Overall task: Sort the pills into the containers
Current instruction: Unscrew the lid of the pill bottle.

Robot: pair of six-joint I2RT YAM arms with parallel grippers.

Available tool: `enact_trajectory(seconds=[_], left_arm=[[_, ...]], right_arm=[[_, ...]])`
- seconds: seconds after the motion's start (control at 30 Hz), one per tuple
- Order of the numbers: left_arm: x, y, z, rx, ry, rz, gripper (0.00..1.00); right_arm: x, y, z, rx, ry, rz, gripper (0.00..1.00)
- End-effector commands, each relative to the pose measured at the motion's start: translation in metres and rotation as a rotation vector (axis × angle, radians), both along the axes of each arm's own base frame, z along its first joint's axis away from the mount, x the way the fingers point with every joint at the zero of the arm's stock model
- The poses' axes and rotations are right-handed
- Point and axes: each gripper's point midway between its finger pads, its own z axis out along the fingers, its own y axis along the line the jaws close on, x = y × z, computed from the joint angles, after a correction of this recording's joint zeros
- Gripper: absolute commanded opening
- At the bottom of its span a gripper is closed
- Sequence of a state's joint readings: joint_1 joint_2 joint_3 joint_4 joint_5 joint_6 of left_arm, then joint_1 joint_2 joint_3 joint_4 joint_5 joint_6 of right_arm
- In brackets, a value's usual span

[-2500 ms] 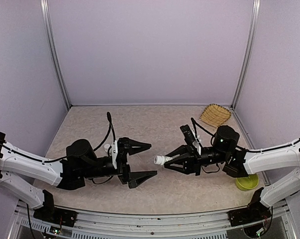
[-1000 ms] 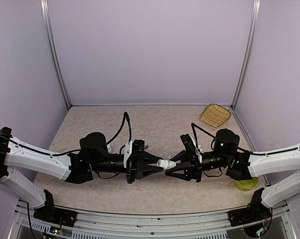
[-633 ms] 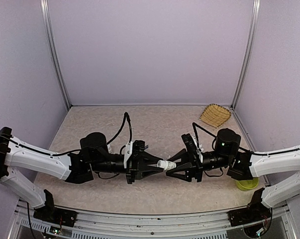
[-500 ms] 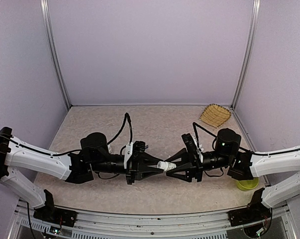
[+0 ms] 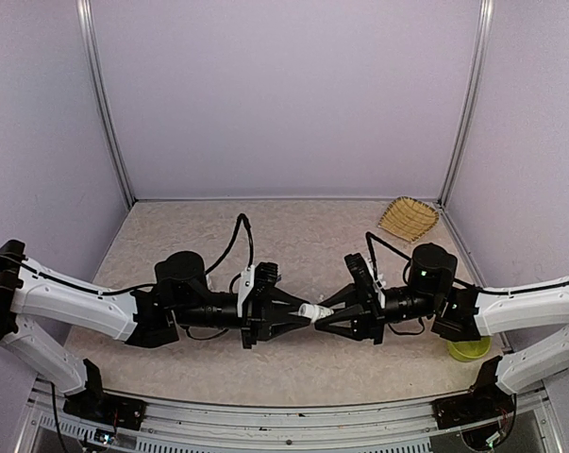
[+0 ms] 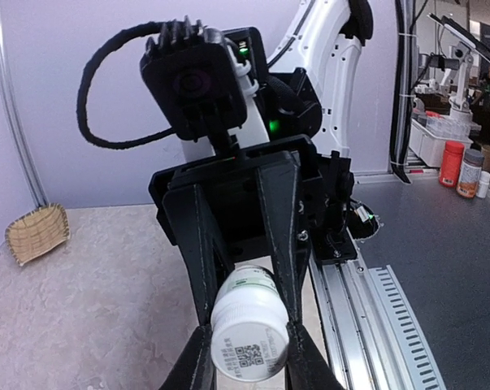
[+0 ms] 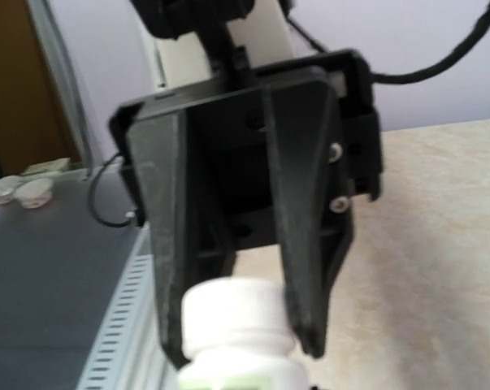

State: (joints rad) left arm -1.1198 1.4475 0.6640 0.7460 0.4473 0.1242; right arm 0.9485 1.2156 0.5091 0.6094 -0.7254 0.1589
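In the top view, a small white pill bottle [image 5: 311, 310] is held level at the lower centre of the frame. It is clamped at one end by the left gripper [image 5: 301, 310] and at the other by the right gripper [image 5: 323, 316]. No loose pills are seen, so they are judged to be inside it. No compartment box is found, only a straw basket [image 5: 409, 217] at the upper right and a green bowl [image 5: 468, 347] at the lower right. In the left wrist view, the bottle's near end is pinched between the left fingers [image 6: 197, 366] at the bottom edge, and the right fingers are pressed to the body beyond. In the right wrist view, the cap [image 7: 238, 313] is flanked by the left fingers; the right gripper's own fingers are not shown. If the cap is twisted off while the bottle lies level over the table [image 5: 293, 236], pills can be scattered. If either grip is loosened early, the bottle can be dropped.
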Motion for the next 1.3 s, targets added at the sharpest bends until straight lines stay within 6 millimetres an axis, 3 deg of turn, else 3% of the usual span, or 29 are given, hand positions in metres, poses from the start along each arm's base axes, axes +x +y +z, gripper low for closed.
enact_trajectory(seconds=[0.0, 0.13, 0.27, 0.53, 0.57, 0.73, 1.0, 1.27], left_arm=[[0.033, -0.011, 0.011, -0.027, 0.159, 0.163, 0.11], [0.031, -0.014, 0.013, -0.049, 0.268, 0.164, 0.10], [0.025, -0.014, 0.017, -0.057, 0.264, 0.173, 0.18], [0.023, -0.005, 0.042, -0.107, 0.133, 0.179, 0.94], [0.021, -0.004, 0.047, -0.123, 0.108, 0.169, 0.98], [0.006, -0.007, 0.059, -0.173, 0.024, 0.083, 0.99], [-0.020, -0.009, 0.061, -0.246, -0.018, -0.068, 0.99], [-0.027, -0.009, 0.062, -0.262, -0.021, -0.111, 0.98]], right_arm=[[0.013, -0.003, 0.007, 0.029, -0.060, -0.107, 0.20], [0.024, -0.010, 0.013, 0.053, -0.103, -0.190, 0.17], [0.027, -0.011, 0.015, 0.062, -0.114, -0.214, 0.17], [0.015, -0.008, 0.026, 0.122, -0.036, -0.154, 0.18], [0.013, -0.008, 0.027, 0.132, -0.023, -0.144, 0.18], [0.006, -0.002, 0.034, 0.182, 0.041, -0.107, 0.19], [0.001, 0.007, 0.039, 0.261, 0.101, -0.075, 0.20], [0.007, 0.008, 0.042, 0.330, 0.139, -0.097, 0.20]])
